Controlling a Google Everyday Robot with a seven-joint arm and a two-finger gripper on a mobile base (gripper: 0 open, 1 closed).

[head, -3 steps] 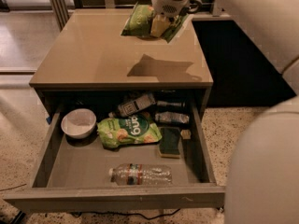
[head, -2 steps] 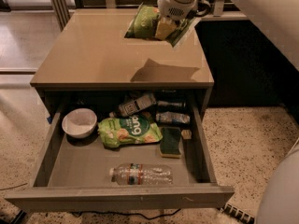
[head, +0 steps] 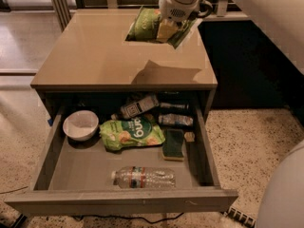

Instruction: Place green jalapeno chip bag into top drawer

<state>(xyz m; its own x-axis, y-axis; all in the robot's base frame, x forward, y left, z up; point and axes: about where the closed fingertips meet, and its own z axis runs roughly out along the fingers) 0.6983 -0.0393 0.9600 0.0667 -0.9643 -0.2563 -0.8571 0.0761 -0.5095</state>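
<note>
The taupe desk (head: 95, 56) fills the upper middle of the frame and stands on a speckled floor (head: 247, 141). On its smooth top lies only a dark shadow, right of centre near the front edge. Above the back edge, at upper centre, the claw (head: 176, 25) hangs clamped on the green jalapeno chip bag (head: 145, 25), clear of the surface. Below, the top drawer (head: 118, 201) stands pulled out. On its bottom rest a white bowl (head: 80, 125) at left, a green pouch (head: 130, 134) in the middle, a dark sponge (head: 173, 144) to the right and a clear plastic bottle (head: 142, 177) near the front.
</note>
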